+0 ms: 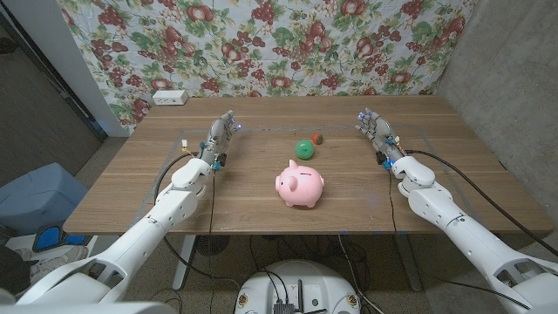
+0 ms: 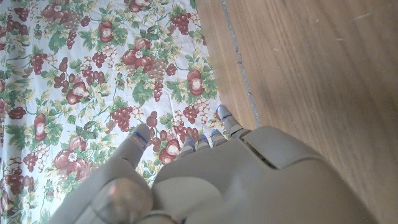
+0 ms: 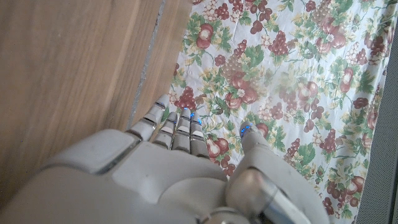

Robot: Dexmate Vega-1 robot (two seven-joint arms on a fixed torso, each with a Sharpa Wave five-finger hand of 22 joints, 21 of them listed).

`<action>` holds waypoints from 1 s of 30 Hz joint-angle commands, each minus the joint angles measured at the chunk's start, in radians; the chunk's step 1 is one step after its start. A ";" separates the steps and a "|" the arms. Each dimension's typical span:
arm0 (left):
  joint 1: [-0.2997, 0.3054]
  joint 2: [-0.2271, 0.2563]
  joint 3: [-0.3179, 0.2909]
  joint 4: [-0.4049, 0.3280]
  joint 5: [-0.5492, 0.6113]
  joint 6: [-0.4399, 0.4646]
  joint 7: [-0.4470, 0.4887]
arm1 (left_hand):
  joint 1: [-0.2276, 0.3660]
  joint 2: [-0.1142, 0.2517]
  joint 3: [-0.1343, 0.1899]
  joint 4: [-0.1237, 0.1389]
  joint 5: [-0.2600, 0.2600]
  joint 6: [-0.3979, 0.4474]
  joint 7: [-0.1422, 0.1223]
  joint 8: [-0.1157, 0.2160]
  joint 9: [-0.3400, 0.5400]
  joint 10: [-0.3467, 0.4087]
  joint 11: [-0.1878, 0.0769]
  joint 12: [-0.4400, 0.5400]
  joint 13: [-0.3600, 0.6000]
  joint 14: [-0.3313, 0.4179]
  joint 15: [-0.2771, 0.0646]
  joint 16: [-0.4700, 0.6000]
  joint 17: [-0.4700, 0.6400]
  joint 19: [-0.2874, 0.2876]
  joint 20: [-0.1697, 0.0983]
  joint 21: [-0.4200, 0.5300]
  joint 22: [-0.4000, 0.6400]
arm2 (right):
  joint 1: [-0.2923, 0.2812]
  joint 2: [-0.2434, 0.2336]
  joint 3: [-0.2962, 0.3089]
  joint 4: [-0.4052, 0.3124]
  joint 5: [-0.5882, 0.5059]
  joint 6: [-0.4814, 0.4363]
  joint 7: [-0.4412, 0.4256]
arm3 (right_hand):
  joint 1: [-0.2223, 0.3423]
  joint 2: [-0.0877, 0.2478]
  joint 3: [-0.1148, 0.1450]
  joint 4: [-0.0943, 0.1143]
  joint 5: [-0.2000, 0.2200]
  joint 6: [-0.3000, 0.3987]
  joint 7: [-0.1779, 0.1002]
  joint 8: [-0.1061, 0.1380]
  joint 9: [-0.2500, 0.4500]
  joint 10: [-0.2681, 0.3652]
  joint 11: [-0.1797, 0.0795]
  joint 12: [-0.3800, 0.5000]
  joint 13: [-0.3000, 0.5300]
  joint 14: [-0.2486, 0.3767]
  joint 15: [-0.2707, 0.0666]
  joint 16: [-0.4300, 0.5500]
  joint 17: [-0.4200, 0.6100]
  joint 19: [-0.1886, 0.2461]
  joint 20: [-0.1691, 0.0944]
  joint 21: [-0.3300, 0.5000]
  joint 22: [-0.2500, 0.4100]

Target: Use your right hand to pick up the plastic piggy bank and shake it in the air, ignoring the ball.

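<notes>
A pink plastic piggy bank stands on the wooden table near the middle, a little toward the front. Behind it lies a green ball, with a small red and dark thing just beyond the ball. My right hand is held above the table at the right, well apart from the piggy bank, its fingers straight and holding nothing. My left hand is held at the left in the same way, empty. In the wrist views, the left hand and the right hand show their palms, with fingers reaching toward the flowered cloth.
A flowered cloth hangs behind the table. A white box sits at the table's far left corner. A blue bin stands on the floor to the left. Cables run along both arms.
</notes>
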 commanded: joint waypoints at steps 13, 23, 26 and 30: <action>0.023 -0.006 0.001 -0.034 0.020 -0.008 0.049 | 0.004 0.086 0.007 0.000 0.006 -0.007 -0.002 0.006 0.005 -0.060 0.000 0.004 0.002 -0.017 -0.002 0.004 0.003 -0.010 -0.008 -0.004 0.004 | 0.006 -0.019 0.011 0.019 0.006 0.013 0.034 | -0.003 -0.004 -0.002 0.000 0.002 0.018 0.005 0.002 0.006 0.014 0.009 0.003 0.005 0.013 0.007 0.008 -0.001 0.021 -0.001 -0.001 0.004; 0.016 -0.004 -0.004 -0.012 0.012 -0.016 0.031 | 0.006 0.084 0.005 -0.003 0.006 0.000 -0.004 0.008 0.005 -0.052 0.002 0.006 0.002 -0.009 -0.004 0.006 0.002 -0.002 0.001 -0.010 0.005 | -0.007 -0.023 0.006 -0.021 -0.027 0.012 -0.016 | -0.002 -0.020 -0.005 -0.031 0.011 0.024 0.014 -0.001 0.007 0.033 0.019 0.002 0.005 0.087 0.089 0.034 -0.011 0.052 0.083 -0.015 0.007; 0.015 -0.003 -0.004 -0.010 0.008 -0.013 0.024 | 0.007 0.084 0.005 -0.004 0.006 0.006 -0.004 0.010 0.005 -0.048 0.002 0.007 0.001 -0.005 -0.001 0.007 0.001 0.003 0.002 -0.012 0.005 | -0.018 -0.033 0.004 -0.050 -0.050 0.015 -0.041 | 0.002 -0.025 -0.004 -0.039 0.012 0.026 0.018 0.000 0.007 0.038 0.024 0.003 0.005 0.091 0.093 0.035 -0.012 0.055 0.086 -0.016 0.007; 0.013 -0.001 -0.004 -0.006 0.003 -0.009 0.015 | 0.008 0.083 0.005 -0.006 0.006 0.009 -0.004 0.011 0.005 -0.043 0.004 0.008 0.001 -0.001 0.000 0.007 0.001 0.007 0.005 -0.014 0.005 | -0.034 -0.053 0.002 -0.092 -0.092 0.018 -0.078 | 0.005 -0.030 -0.004 -0.046 0.014 0.028 0.018 0.000 0.007 0.042 0.024 0.004 0.005 0.092 0.096 0.035 -0.013 0.058 0.089 -0.018 0.007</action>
